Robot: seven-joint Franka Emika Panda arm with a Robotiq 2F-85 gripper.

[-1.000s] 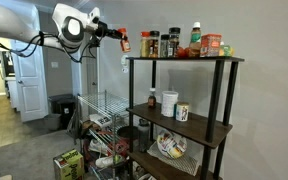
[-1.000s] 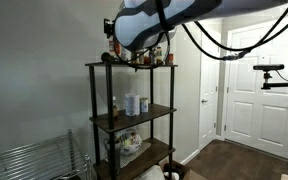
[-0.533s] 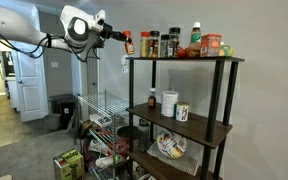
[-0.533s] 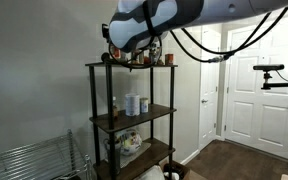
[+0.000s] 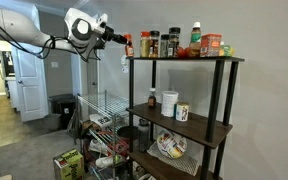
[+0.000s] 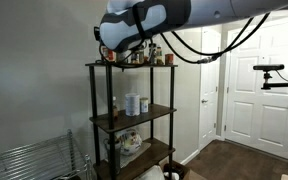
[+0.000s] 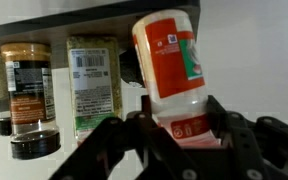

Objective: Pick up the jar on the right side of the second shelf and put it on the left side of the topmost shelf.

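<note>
My gripper (image 5: 123, 41) is shut on the jar (image 5: 128, 45), a small jar with a red cap and a reddish label. It holds the jar at the left end of the topmost shelf (image 5: 184, 59), level with the spice jars there and just above the board. In the wrist view the jar (image 7: 169, 62) sits between my fingers (image 7: 229, 118), its cap end in the gripper (image 7: 184, 128), and the shelf board (image 7: 84, 12) runs along the top. The second shelf (image 5: 189, 126) lies below. In an exterior view the arm (image 6: 144, 20) covers the top shelf's (image 6: 134, 66) near end.
Dark-capped spice jars (image 5: 151, 44) (image 7: 26, 95) and other bottles (image 5: 196, 38) line the top shelf right beside the jar. A white canister, a small tin and a small dark bottle (image 5: 152, 100) stand on the second shelf. A chrome wire rack (image 5: 99, 125) stands to the left.
My arm has carried the jar toward the shelf unit. It is now at the left end of the top shelf, close to the spice jars.
</note>
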